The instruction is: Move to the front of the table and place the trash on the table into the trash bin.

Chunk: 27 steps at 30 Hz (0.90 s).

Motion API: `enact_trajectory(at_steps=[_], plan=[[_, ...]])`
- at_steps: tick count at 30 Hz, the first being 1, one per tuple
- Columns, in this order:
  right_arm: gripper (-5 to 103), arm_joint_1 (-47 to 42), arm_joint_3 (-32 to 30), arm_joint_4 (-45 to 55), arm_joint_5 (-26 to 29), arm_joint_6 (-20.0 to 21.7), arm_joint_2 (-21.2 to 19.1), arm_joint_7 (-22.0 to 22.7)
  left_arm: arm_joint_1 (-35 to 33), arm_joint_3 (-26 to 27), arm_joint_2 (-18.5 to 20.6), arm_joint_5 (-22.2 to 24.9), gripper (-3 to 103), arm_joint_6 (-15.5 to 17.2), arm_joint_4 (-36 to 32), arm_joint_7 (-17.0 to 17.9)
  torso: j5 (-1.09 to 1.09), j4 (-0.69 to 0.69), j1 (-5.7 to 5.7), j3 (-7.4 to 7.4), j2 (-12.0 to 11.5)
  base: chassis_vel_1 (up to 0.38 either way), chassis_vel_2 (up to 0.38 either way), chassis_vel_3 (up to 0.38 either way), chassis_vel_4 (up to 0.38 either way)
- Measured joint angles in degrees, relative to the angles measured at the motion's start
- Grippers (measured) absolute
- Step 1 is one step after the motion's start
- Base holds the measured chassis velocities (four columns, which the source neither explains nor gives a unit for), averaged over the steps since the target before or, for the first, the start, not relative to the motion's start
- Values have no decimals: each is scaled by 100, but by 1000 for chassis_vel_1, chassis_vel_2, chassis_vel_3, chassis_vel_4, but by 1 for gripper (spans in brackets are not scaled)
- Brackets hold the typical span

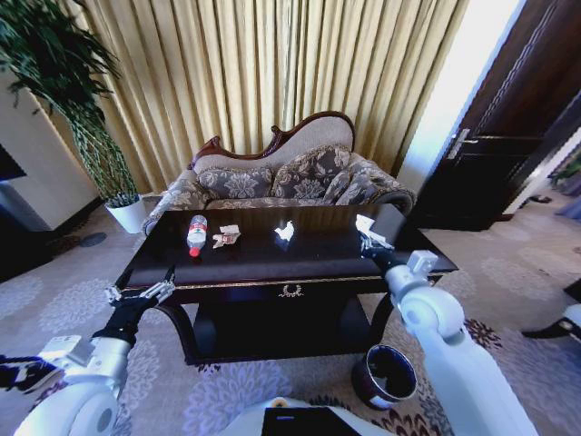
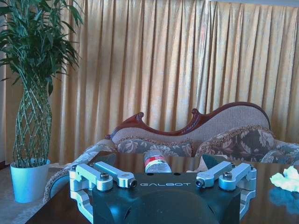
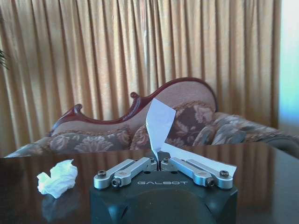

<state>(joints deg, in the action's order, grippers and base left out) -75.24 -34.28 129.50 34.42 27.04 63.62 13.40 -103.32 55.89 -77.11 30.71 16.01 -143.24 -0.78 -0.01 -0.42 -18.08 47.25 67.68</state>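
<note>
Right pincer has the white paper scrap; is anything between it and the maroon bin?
The table's front edge. The right pincer holds the white paper scrap over the dark glossy table's right end; the round maroon bin stands on carpet below, opening uncovered.

right claw [image 1: 370, 242] gripping paper scrap [image 1: 365, 224], table [image 1: 272, 263]

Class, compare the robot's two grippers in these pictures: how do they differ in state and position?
The left gripper is open and holds nothing; the right gripper is shut on a white paper scrap. The left gripper hangs off the table's front left corner; the right gripper sits over the tabletop at its right end. Both have the same metal fingers on black bodies marked GALBOT and face the sofa.
</note>
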Motion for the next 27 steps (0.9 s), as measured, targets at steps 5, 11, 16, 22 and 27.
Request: enact_trajectory(at_steps=[5,11,16,22,27], plan=[[0,-255,-123,175,-108,-122,162,1,-10,16,-1,15,100,-30,0,1,1,0,0,0,0,0,0,0,0],[0,-609,-298,542,-67,-132,359,-16,-15,35,11,61,100,-32,0,5,-1,0,0,1,0,0,0,0,0],[0,-755,-409,600,-63,-119,405,-27,-5,33,2,65,100,-23,0,11,0,0,-1,1,-1,7,-6,-6,10],[0,-838,-442,682,-62,-113,414,-31,-11,35,11,77,100,-9,0,9,1,0,-1,1,-1,62,-66,-61,70],[0,-899,-437,705,-84,-112,422,-33,-24,34,40,124,100,30,0,3,1,0,-1,1,-1,133,-121,-124,142]])
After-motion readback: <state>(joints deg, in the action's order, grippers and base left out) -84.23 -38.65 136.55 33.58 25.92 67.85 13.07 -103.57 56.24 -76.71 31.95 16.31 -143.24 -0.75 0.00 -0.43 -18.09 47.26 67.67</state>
